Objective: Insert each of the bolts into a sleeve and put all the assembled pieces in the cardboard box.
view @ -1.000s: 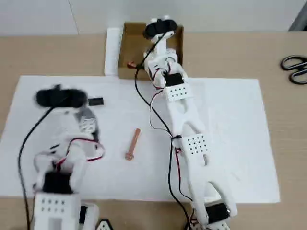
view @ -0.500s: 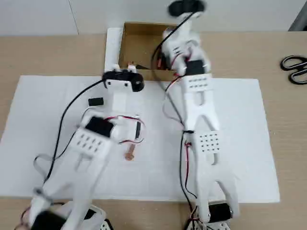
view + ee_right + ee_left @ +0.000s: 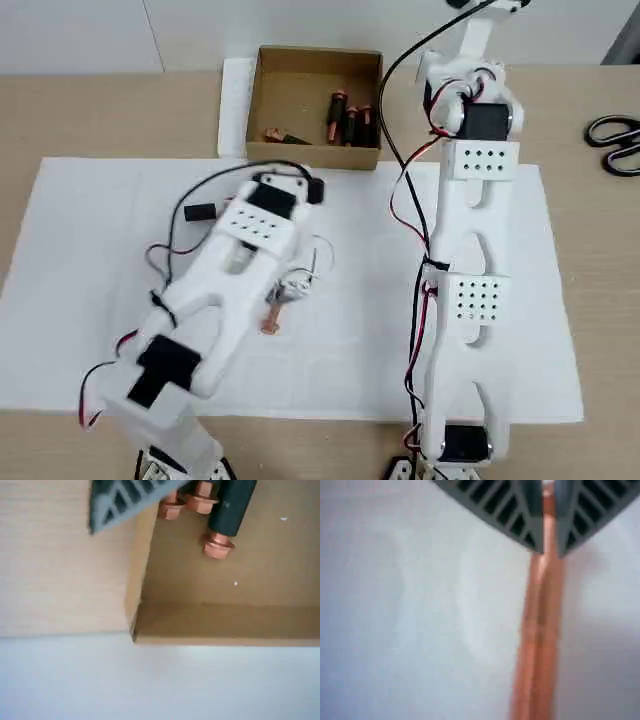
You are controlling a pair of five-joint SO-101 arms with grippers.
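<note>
A copper bolt (image 3: 545, 630) lies on the white paper, its head (image 3: 270, 322) showing under my left arm. My left gripper (image 3: 548, 550) is nearly shut above the bolt's shank. A loose black sleeve (image 3: 200, 211) lies on the paper to the left of that arm. The cardboard box (image 3: 312, 157) at the back holds several assembled pieces (image 3: 350, 118), black sleeves (image 3: 232, 502) with copper bolt heads (image 3: 217, 546). My right arm (image 3: 470, 150) stretches to the box's right side; one grey finger (image 3: 125, 500) of its open gripper hangs over the box wall (image 3: 225, 622).
The white paper sheet (image 3: 60, 230) covers most of the wooden table. Scissors (image 3: 615, 140) lie at the far right edge. A white strip (image 3: 235, 100) sits against the box's left wall. Cables trail along both arms.
My left arm swung from the left side to the middle and came down over the bolt. My right arm moved off the box toward the right.
</note>
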